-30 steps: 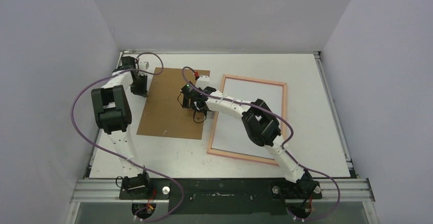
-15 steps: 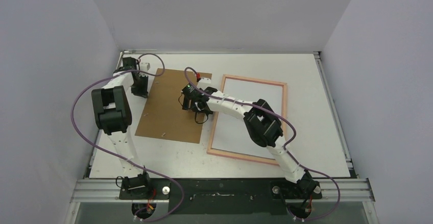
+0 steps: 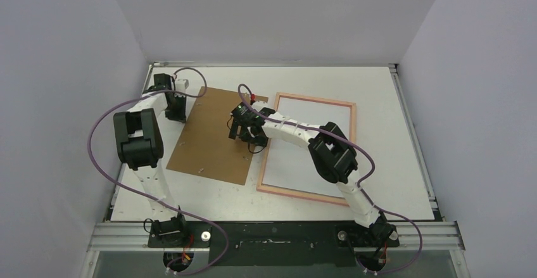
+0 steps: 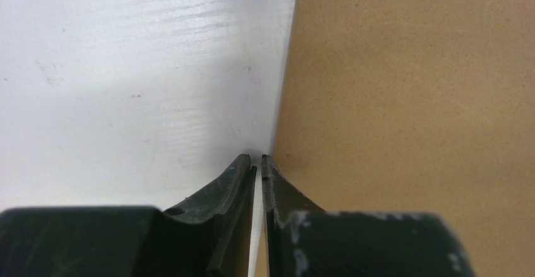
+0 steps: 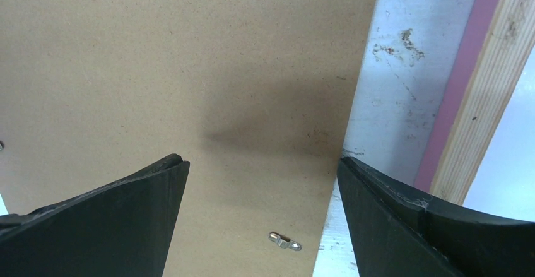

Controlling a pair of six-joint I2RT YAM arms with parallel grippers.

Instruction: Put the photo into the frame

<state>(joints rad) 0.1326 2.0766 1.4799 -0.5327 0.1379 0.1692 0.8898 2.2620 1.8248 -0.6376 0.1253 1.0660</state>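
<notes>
Backing panel (image 3: 212, 140): matt brown hardboard, finely speckled. Frame (image 5: 482, 100): pink face, bare striped wood edge. Bench (image 4: 126, 69): white, semi-gloss, scuffed, stained. Clip (image 5: 285, 241): shiny metal. Right gripper fingers (image 5: 113, 220): scratched matt black plastic.

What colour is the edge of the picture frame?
Pinkish salmon, with pale wood grain beside it. The frame shows best in the right wrist view.

Brown backing panel (image 3: 210, 140) askew on white table (image 3: 380, 88), small metal clip (image 5: 285, 241) on it

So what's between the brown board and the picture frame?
A narrow strip of bare table, partly under the open right gripper; the right wrist view shows it.
</notes>
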